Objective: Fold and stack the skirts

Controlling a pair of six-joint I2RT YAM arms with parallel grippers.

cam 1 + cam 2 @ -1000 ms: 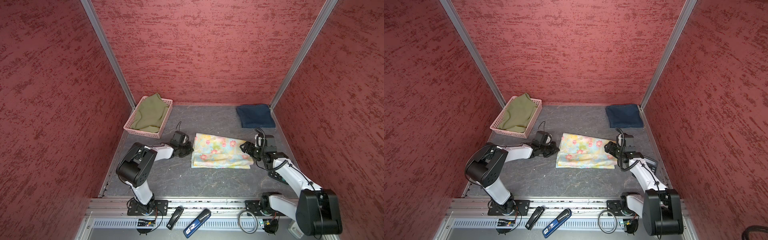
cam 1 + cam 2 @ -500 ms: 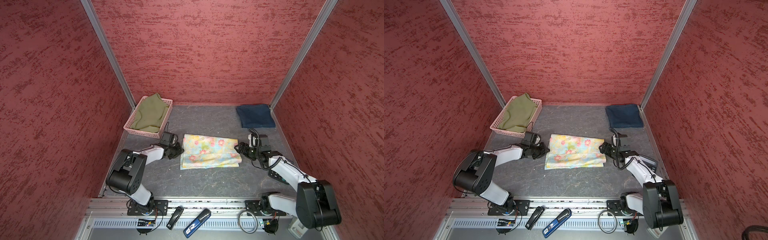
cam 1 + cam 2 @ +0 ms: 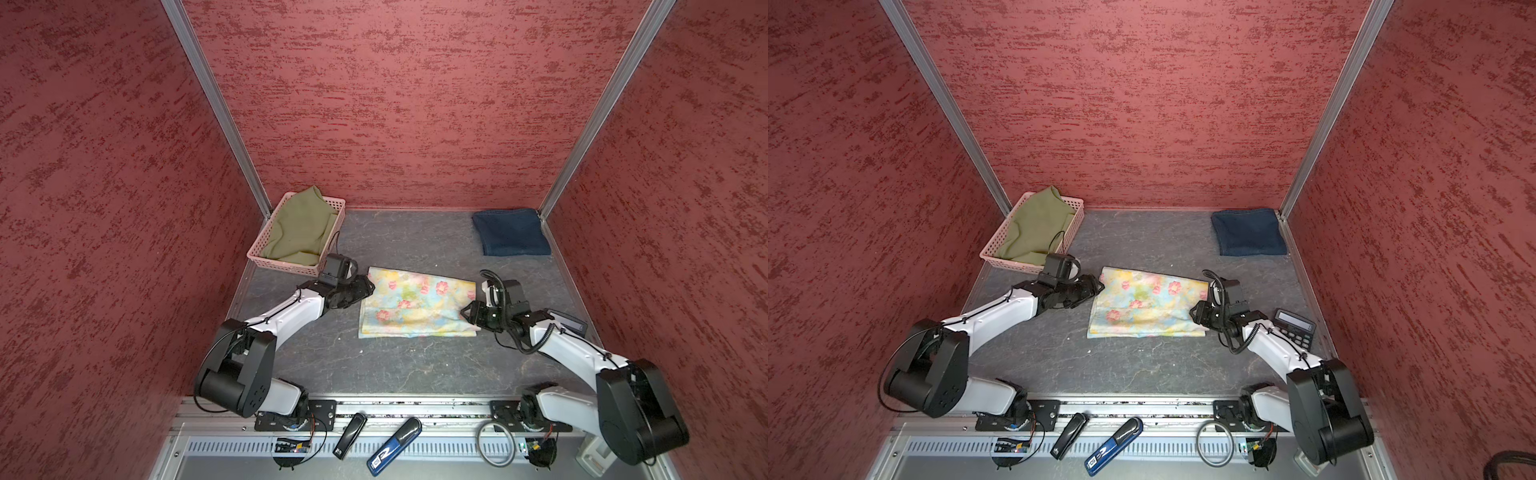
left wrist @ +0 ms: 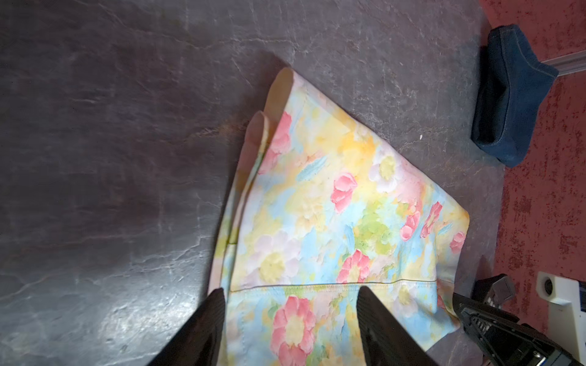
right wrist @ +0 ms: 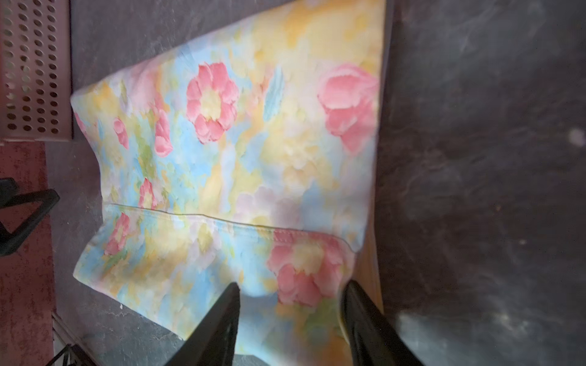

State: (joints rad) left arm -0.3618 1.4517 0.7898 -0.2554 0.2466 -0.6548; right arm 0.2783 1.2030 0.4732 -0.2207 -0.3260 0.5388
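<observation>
Both top views look down from 6 o'clock over the whole surface (image 3: 415, 365); both wrist cameras sit close, sharing the floral skirt (image 4: 333, 206).

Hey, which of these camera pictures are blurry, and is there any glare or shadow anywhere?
Right wrist view: soft throughout, the floral skirt smeared, likely motion blur. Left wrist view: sharp, with glare on the table nearest the camera and a broad shadow across it. Both top views: sharp, evenly lit.

Three skirts are in view: one floral skirt (image 3: 417, 305), one denim skirt (image 3: 512, 232) and one olive skirt (image 3: 300, 229). There is one pink basket (image 3: 286, 266), one calculator (image 3: 1293, 330) and two claws, the left claw (image 3: 369, 287) and the right claw (image 3: 466, 312).
</observation>
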